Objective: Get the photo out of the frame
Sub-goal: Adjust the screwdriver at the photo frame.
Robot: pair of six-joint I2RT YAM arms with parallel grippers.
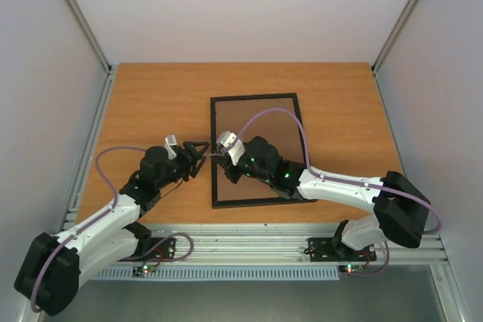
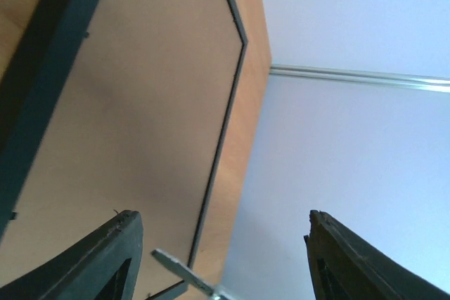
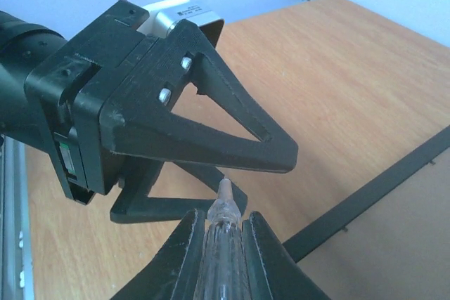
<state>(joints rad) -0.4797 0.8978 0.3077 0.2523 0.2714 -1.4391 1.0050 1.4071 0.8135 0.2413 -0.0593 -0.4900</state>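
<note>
Frame (image 1: 272, 130) is lying flat on the wooden table (image 1: 151, 96), a little right of centre. Its back side is facing up, so I am looking at the brown board inside the thin black rail. The photo is not showing in any of my views, and I cannot tell whether it is sitting inside.

My left gripper (image 2: 221, 219) is sitting just beside the frame's left rail, over bare table, and is pointing toward the frame. Its jaws are standing wide apart and are clamping nothing. Through its own camera I am seeing the board and the far rail running away at a slant between the two dark fingers (image 2: 105, 261).

My right gripper (image 3: 221, 219) is reaching in from the right, with its arm crossing over the lower half of the board. Its jaws are squeezing narrowly around a clear pen-like tool (image 3: 223, 198). That tool is pointing left, out past the left rail and toward the left gripper. In the left wrist view its pale tip is poking into the gap between the left fingers, clear of both. From the right wrist camera the tip is sitting right in front of the lower left finger, and I cannot tell whether the two are touching.

A purple cable (image 1: 281, 110) from the right arm is arching over the upper part of the board.
</note>
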